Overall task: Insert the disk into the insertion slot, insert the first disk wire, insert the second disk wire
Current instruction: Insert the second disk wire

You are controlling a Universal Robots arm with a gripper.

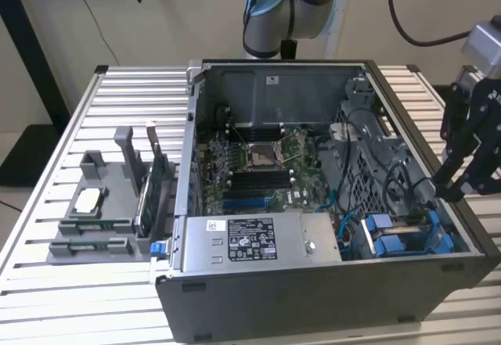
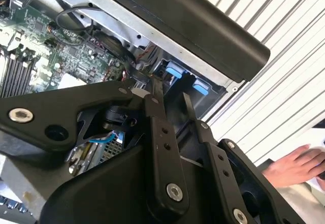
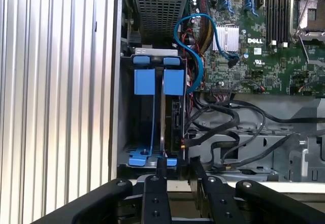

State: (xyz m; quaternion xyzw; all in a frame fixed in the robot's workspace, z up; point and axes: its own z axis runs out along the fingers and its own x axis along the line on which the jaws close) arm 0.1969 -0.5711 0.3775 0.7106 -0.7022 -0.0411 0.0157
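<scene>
One disk in its bay, pincer empty.
Blue-framed disk (image 3: 144,82) stands in the drive bay at four o'clock of the computer case (image 1: 313,298) in the exterior view; the pincer (image 1: 454,187) hovers just beside it, fingers narrowly apart, gripping nothing.

disk (image 3: 172,84) inside case (image 1: 313,298) | parts tray (image 1: 94,239) on the exterior view's left of case

White brand mark (image 3: 254,40) on the board (image 3: 274,66) beyond the pincer (image 3: 177,167); fine print on the supply label (image 1: 249,243), unreadable.
</scene>
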